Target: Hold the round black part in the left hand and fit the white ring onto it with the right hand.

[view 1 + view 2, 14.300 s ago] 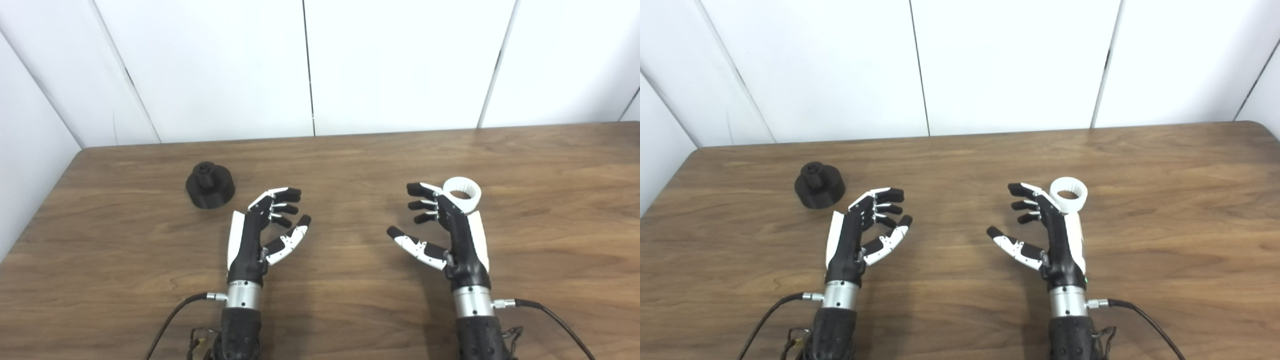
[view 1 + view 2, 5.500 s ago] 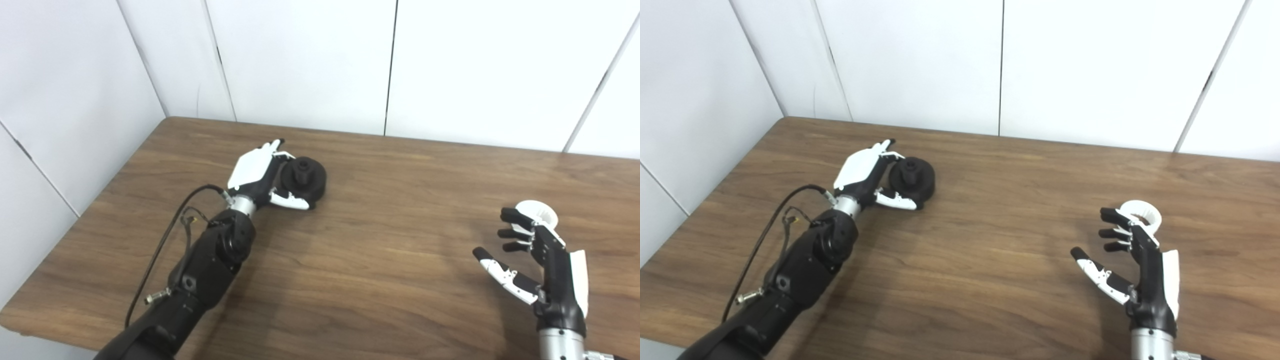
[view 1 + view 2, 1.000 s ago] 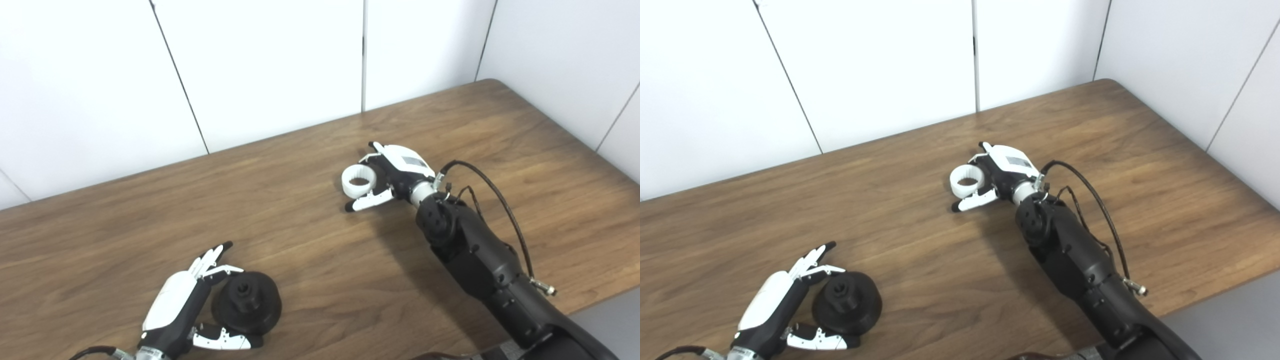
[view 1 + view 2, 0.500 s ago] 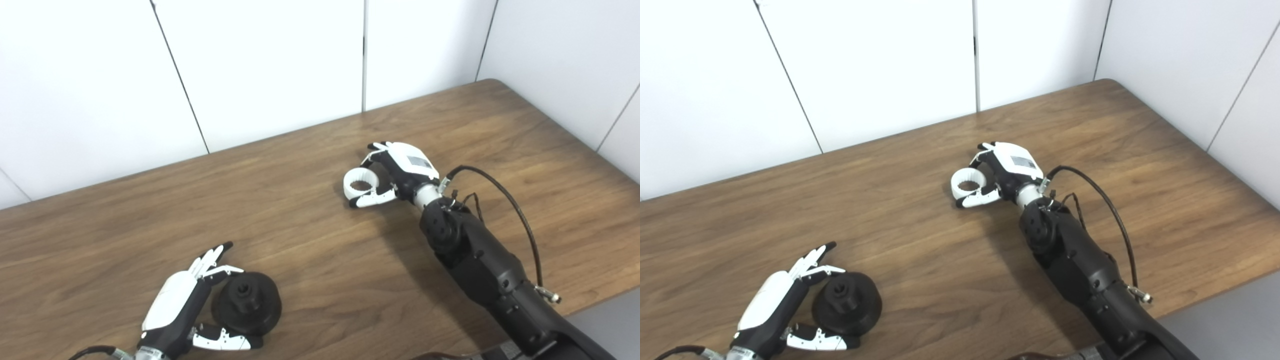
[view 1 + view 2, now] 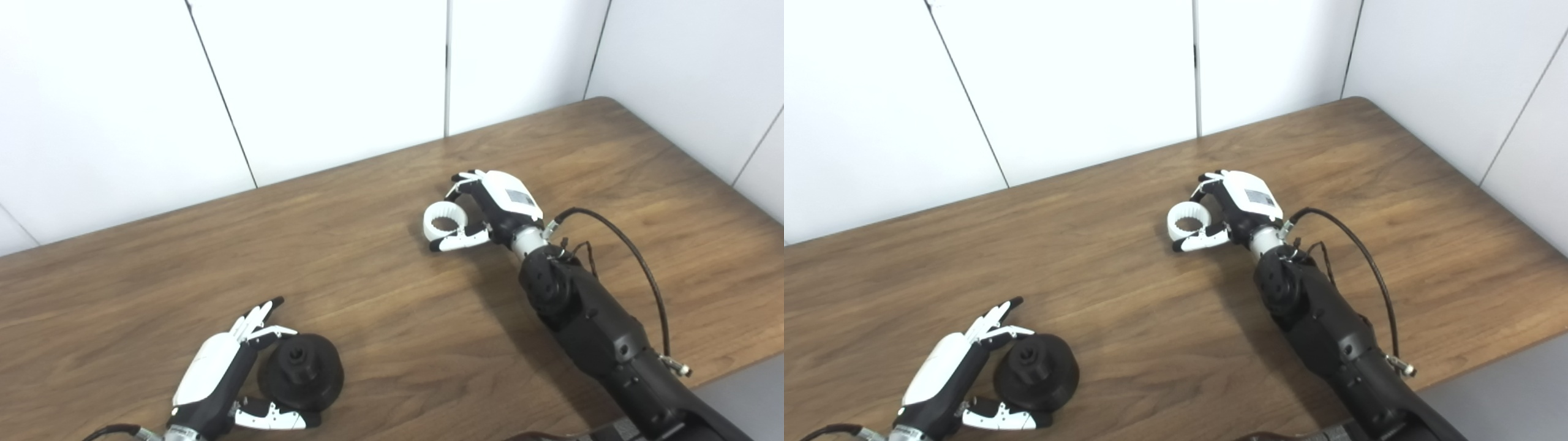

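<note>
Right hand (image 5: 499, 205), mid-frame, pinches the white ring (image 5: 444, 222) between thumb and fingers, just above the wooden table (image 5: 380, 294). Lower left, the left hand (image 5: 220, 383) cups the round black part (image 5: 300, 380), fingers and thumb around its sides.

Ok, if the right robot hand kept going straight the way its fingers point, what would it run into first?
Nothing beyond the white ring already between the right robot hand's fingers: past it lies bare table, then the wall, though depth is hard to judge.
</note>
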Available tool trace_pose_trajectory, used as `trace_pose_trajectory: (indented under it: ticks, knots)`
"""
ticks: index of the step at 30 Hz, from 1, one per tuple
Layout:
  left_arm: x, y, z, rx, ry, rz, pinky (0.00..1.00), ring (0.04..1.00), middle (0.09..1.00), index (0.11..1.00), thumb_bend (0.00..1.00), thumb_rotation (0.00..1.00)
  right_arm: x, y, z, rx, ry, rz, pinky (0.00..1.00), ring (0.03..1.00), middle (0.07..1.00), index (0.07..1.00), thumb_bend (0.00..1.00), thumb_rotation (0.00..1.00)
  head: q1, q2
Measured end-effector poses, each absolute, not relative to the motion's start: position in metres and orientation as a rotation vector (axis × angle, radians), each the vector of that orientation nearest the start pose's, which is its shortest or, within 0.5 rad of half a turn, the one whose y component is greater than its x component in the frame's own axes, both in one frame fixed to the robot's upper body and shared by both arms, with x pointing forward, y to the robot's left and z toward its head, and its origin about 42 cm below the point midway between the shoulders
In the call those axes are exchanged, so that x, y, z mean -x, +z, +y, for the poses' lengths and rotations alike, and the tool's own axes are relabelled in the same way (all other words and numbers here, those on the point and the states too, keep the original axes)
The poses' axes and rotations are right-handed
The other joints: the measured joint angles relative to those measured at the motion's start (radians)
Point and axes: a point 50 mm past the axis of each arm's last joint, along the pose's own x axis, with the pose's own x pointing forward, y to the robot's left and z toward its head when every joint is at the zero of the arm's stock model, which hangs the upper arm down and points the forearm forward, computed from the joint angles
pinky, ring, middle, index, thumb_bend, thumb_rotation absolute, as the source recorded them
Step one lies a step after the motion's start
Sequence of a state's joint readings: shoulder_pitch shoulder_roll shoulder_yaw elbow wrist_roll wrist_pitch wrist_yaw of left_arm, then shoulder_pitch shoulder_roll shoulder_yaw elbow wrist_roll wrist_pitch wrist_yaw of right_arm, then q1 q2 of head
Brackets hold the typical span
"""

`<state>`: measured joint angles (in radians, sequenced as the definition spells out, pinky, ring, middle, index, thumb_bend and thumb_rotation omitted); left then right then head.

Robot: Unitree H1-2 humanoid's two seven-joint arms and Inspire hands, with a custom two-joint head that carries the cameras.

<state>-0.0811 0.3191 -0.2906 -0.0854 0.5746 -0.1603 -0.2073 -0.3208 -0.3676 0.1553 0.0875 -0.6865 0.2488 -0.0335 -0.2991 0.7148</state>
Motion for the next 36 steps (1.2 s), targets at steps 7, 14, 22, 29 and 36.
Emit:
trace_pose_trajectory:
  ticks: [7, 14, 22, 29, 36]
  knots:
    - [-0.291, 0.130, 0.211, -0.903, -0.534, -0.265, 1.00, 1.000, 1.000, 0.616, 1.00, 0.32, -0.374, 0.195, -0.281, 1.057, -0.100, -0.141, 0.95, 0.934, 0.879, 0.551, 0.75, 0.35, 0.008, 0.003]
    - [-0.291, 0.130, 0.209, -0.903, -0.531, -0.261, 1.00, 1.000, 1.000, 0.621, 1.00, 0.32, -0.363, 0.215, -0.273, 1.041, -0.098, -0.232, 0.89, 0.915, 0.873, 0.550, 0.79, 0.34, 0.049, 0.014]
    - [-0.292, 0.131, 0.206, -0.910, -0.525, -0.253, 1.00, 1.000, 1.000, 0.623, 1.00, 0.32, -0.344, 0.228, -0.263, 1.020, -0.059, -0.303, 0.89, 0.921, 0.871, 0.552, 0.80, 0.37, 0.118, 0.031]
    - [-0.293, 0.133, 0.193, -0.918, -0.512, -0.249, 1.00, 1.000, 1.000, 0.617, 1.00, 0.33, -0.329, 0.237, -0.254, 0.986, 0.014, -0.330, 0.91, 0.921, 0.874, 0.563, 0.79, 0.30, 0.259, 0.058]
    - [-0.294, 0.133, 0.182, -0.915, -0.496, -0.236, 1.00, 1.000, 1.000, 0.611, 1.00, 0.33, -0.312, 0.231, -0.247, 0.947, 0.088, -0.348, 0.92, 0.913, 0.865, 0.555, 0.79, 0.29, 0.302, 0.064]
